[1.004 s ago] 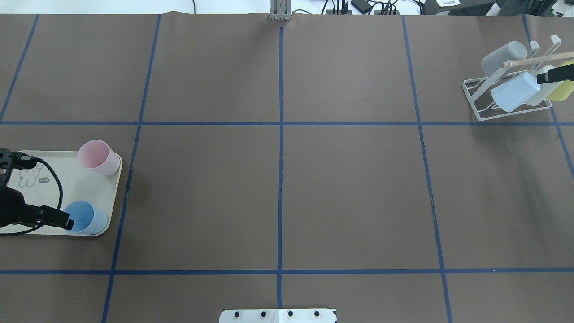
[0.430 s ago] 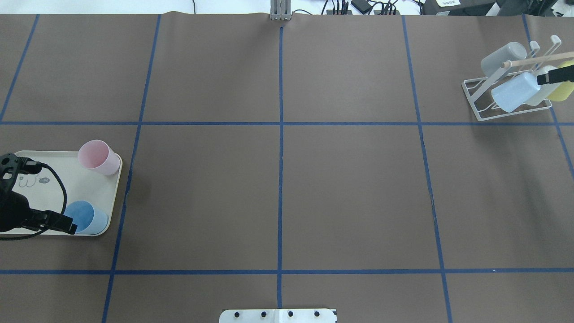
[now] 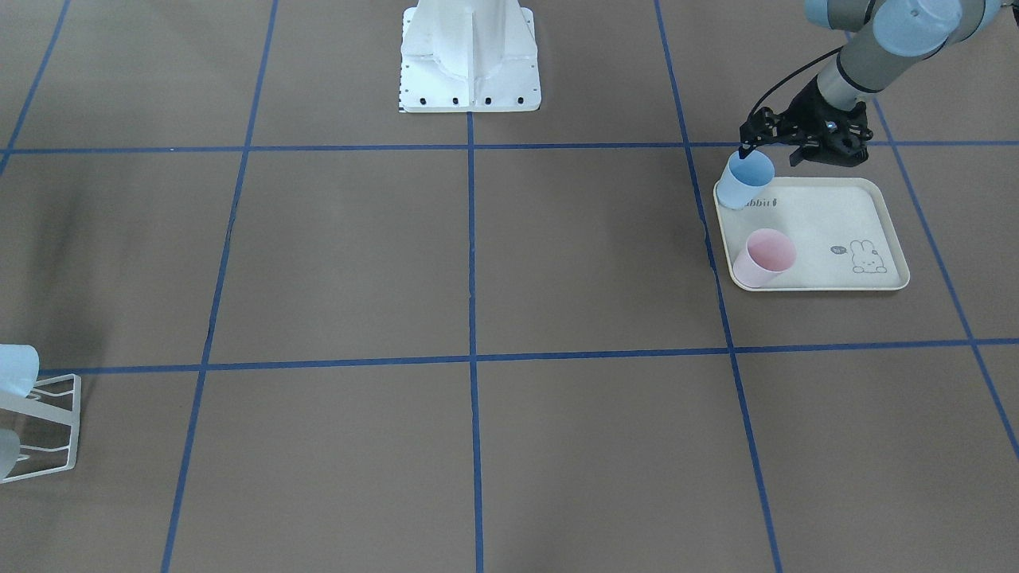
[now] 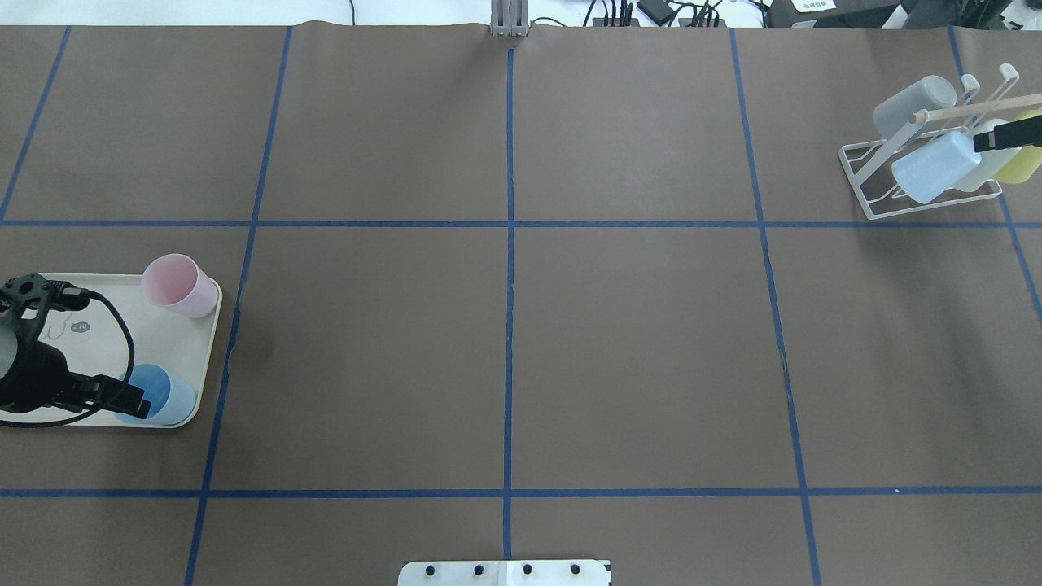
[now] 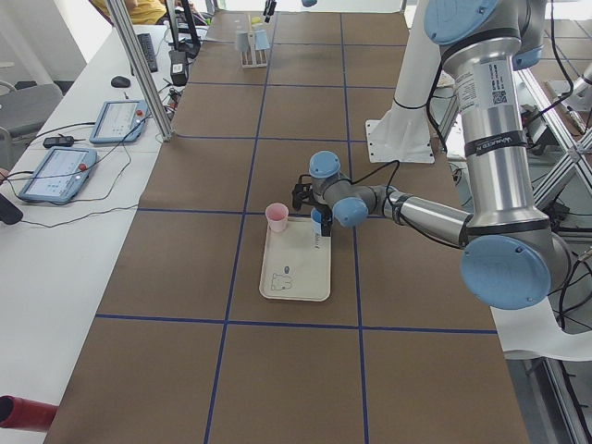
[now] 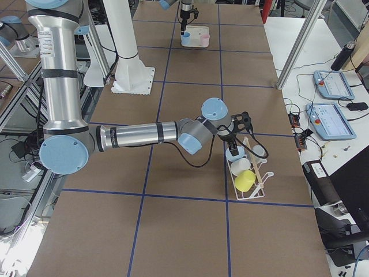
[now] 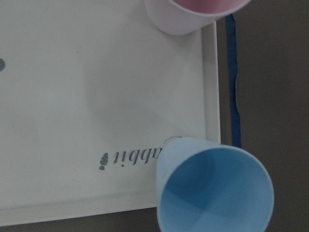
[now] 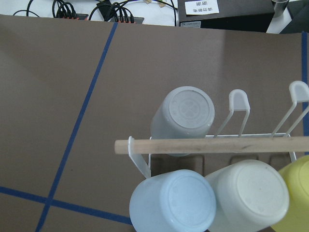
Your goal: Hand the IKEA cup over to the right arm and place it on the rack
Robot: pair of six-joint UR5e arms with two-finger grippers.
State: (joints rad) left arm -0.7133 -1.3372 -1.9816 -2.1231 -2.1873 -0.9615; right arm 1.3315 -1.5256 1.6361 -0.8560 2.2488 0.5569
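Blue cup (image 4: 165,396) upright on tray (image 4: 163,342), mouth up; left claw (image 4: 134,404) at rim, grip unclear.

Cream tray (image 3: 820,227): grey printed word beside the blue cup (image 3: 744,181), reading "abbit" from the front-facing view; the cup hides the first letter, and the left wrist view shows the same word upside down. White card (image 8: 199,6) on the dark box past the table edge: black print, too small to read. Left arm (image 5: 495,139): small lettering and a code sticker, not legible.
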